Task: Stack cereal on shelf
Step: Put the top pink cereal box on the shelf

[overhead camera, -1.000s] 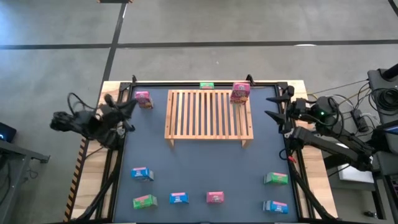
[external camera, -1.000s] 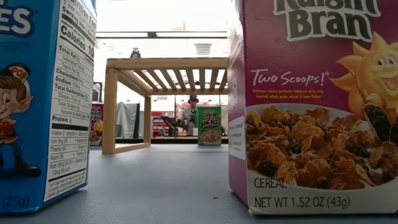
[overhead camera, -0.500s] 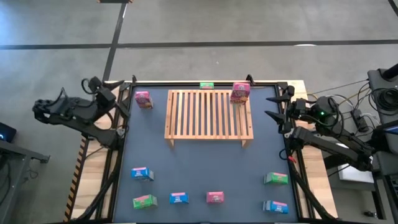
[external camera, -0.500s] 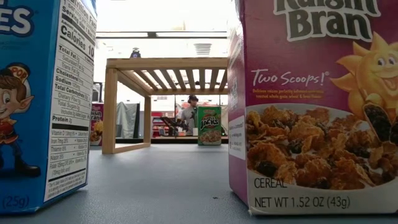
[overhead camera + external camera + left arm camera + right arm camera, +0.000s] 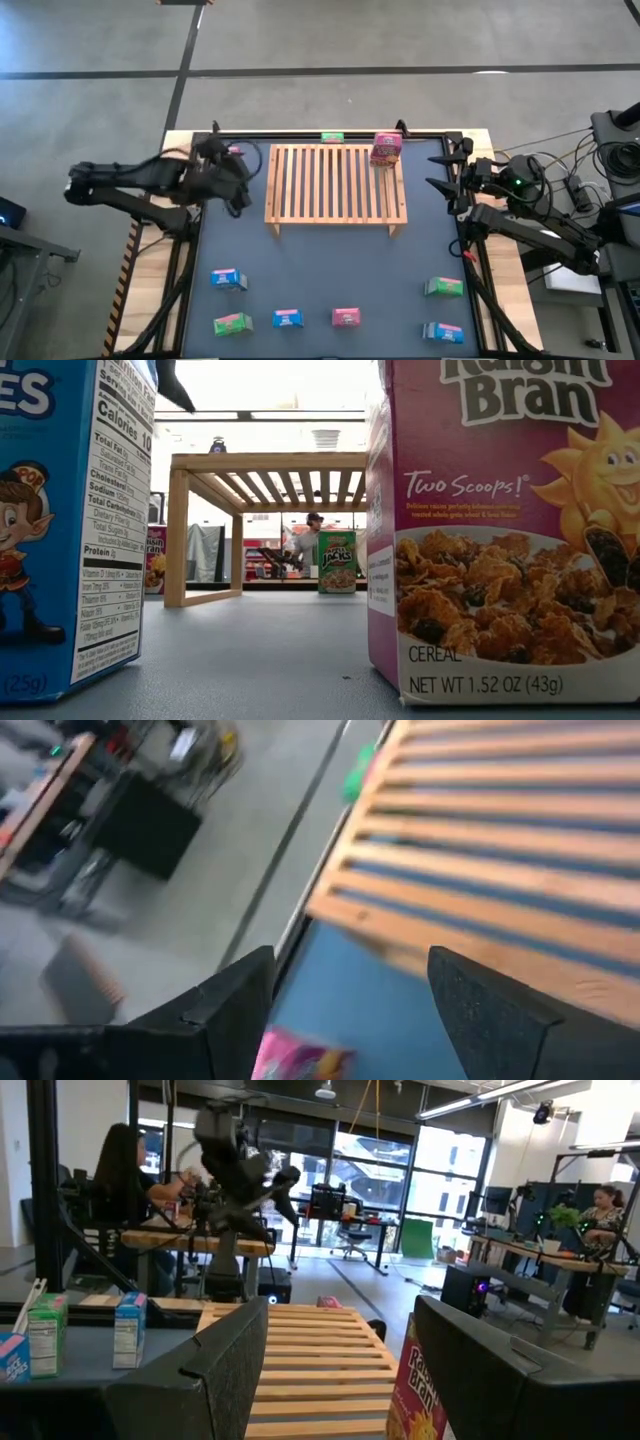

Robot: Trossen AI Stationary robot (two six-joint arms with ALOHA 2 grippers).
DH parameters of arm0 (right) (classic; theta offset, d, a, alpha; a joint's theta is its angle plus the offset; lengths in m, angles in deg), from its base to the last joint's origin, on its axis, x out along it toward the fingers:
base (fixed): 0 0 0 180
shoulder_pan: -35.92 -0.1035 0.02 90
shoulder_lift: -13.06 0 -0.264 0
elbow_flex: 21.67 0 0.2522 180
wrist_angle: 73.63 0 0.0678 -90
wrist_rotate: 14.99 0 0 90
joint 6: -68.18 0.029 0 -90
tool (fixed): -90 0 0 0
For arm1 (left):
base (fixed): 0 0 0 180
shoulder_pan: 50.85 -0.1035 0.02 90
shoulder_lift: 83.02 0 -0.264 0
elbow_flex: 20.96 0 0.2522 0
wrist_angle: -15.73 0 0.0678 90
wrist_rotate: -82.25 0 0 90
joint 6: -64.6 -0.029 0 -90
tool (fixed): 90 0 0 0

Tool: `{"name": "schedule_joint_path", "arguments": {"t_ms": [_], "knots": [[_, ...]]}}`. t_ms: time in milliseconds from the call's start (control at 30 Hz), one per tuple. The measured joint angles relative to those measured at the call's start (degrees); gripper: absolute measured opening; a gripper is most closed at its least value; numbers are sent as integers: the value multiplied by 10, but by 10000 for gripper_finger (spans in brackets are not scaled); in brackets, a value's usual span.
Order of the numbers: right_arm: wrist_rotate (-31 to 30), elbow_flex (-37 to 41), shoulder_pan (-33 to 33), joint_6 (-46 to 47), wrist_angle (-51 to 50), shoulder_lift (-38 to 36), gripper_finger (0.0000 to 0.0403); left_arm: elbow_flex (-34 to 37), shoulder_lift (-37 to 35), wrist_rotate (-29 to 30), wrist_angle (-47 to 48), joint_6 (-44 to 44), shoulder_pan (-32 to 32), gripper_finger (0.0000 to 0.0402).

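The shelf (image 5: 335,187) is a light-wood slatted rack at the table's far middle. One pink cereal box (image 5: 386,148) stands on its far right corner. A green box (image 5: 332,137) stands on the table behind it. My left gripper (image 5: 240,172) hovers open over another pink box (image 5: 298,1058) on the table left of the shelf; that box shows low between the fingers and is untouched. My right gripper (image 5: 440,170) waits open at the table's right edge, facing the shelf (image 5: 300,1360). Several more boxes stand along the near edge.
Near the front edge stand blue (image 5: 226,279), green (image 5: 232,323), blue (image 5: 288,319), pink (image 5: 345,317), green (image 5: 443,288) and blue (image 5: 443,331) boxes. In the low view a blue box (image 5: 60,510) and a pink box (image 5: 510,520) fill the foreground. People sit beyond the table.
My left arm has swung out past the table's left edge, then back toward the right, and now reaches over the pink box left of the shelf. Its gripper has opened on the way. No box has moved.
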Motion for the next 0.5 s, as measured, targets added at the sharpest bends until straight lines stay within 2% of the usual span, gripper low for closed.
{"name": "schedule_joint_path", "arguments": {"t_ms": [67, 133, 200, 367, 500], "knots": [[0, 0, 0, 3, 0, 0, 240, -8, 7, -6, 5, -20, -42, 247], [1, 0, 0, 5, 0, 0, 240, -14, 6, -44, 7, -43, -95, 247], [1, 0, 0, 5, 0, 0, 240, -20, -5, -106, 0, -74, -163, 247], [2, 0, 0, 5, 0, 0, 240, -27, -19, -310, -21, -154, -376, 247], [2, 0, 0, 5, 0, 0, 240, -29, -11, -413, -26, -219, -509, 247]]}}
